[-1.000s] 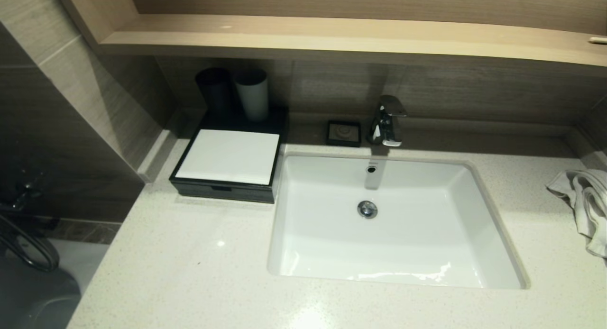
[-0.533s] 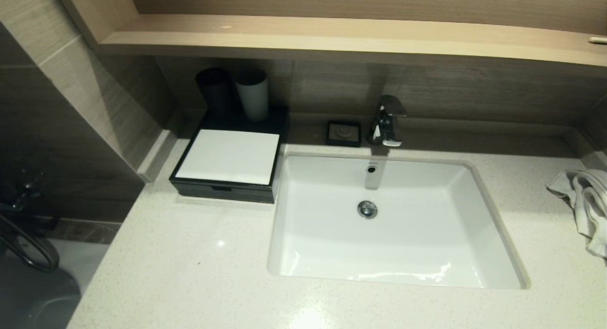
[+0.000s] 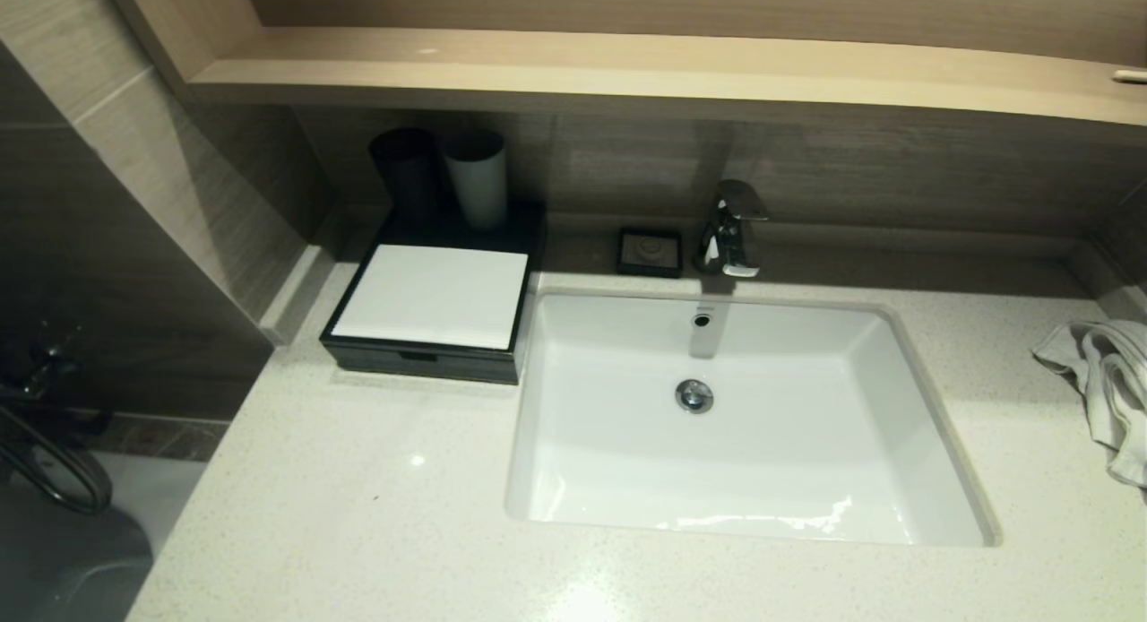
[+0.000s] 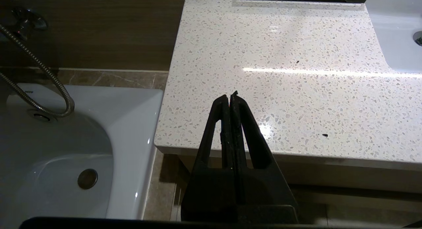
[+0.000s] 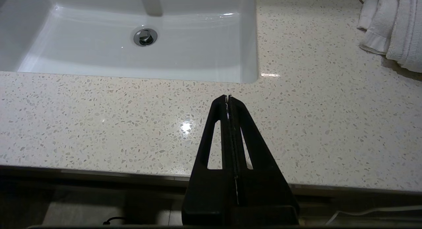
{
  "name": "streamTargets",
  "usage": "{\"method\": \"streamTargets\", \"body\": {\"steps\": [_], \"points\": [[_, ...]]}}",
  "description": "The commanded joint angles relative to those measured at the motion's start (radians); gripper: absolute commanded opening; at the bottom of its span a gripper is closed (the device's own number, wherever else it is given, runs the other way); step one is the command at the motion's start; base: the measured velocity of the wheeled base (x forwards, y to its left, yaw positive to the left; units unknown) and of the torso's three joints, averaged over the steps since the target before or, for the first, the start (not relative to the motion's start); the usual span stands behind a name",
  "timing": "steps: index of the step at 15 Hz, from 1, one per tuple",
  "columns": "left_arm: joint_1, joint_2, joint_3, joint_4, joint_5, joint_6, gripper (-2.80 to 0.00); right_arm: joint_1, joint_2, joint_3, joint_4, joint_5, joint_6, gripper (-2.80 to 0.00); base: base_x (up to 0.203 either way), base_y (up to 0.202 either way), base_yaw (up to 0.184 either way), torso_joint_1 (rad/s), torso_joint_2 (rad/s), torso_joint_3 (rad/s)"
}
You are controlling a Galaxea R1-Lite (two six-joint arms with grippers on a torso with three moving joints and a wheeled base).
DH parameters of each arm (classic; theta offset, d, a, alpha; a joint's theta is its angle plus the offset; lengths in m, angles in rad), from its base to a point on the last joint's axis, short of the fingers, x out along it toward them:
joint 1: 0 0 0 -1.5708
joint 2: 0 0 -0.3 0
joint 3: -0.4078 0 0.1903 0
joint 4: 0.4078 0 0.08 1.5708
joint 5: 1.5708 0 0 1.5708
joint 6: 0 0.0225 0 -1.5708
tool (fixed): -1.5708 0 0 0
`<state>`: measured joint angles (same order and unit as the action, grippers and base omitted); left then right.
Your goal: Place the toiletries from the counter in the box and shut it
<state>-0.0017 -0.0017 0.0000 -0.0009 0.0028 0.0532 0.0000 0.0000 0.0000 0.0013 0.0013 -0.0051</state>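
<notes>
The black box (image 3: 432,301) with its white top panel sits at the back left of the speckled counter (image 3: 358,505), its front drawer pushed in. No toiletries show in any view. My left gripper (image 4: 229,97) is shut and empty, hovering over the counter's near left corner. My right gripper (image 5: 228,98) is shut and empty too, held over the counter's front edge just before the sink's near right corner. Neither arm appears in the head view.
A white inset sink (image 3: 744,514) fills the counter's middle, with a chrome tap (image 3: 732,229) and a small black soap dish (image 3: 650,251) behind it. A black cup (image 3: 406,169) and a grey cup (image 3: 478,179) stand on the back of the box. A white towel (image 3: 1104,380) lies at the right. A bathtub (image 4: 66,156) is left of the counter.
</notes>
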Motion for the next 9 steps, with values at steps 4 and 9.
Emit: {"method": "streamTargets", "body": {"steps": [4,9], "points": [[0.0,0.002,0.0,-0.001,0.0,0.0,-2.8,0.0,0.0,0.0,0.0,0.0,-0.001,-2.8,0.0,0.0,0.0,0.0,0.0,0.0],[0.0,0.002,0.0,-0.001,0.0,0.0,-2.8,0.0,0.0,0.0,0.0,0.0,0.0,-2.8,0.0,0.0,0.0,0.0,0.0,0.0]]}}
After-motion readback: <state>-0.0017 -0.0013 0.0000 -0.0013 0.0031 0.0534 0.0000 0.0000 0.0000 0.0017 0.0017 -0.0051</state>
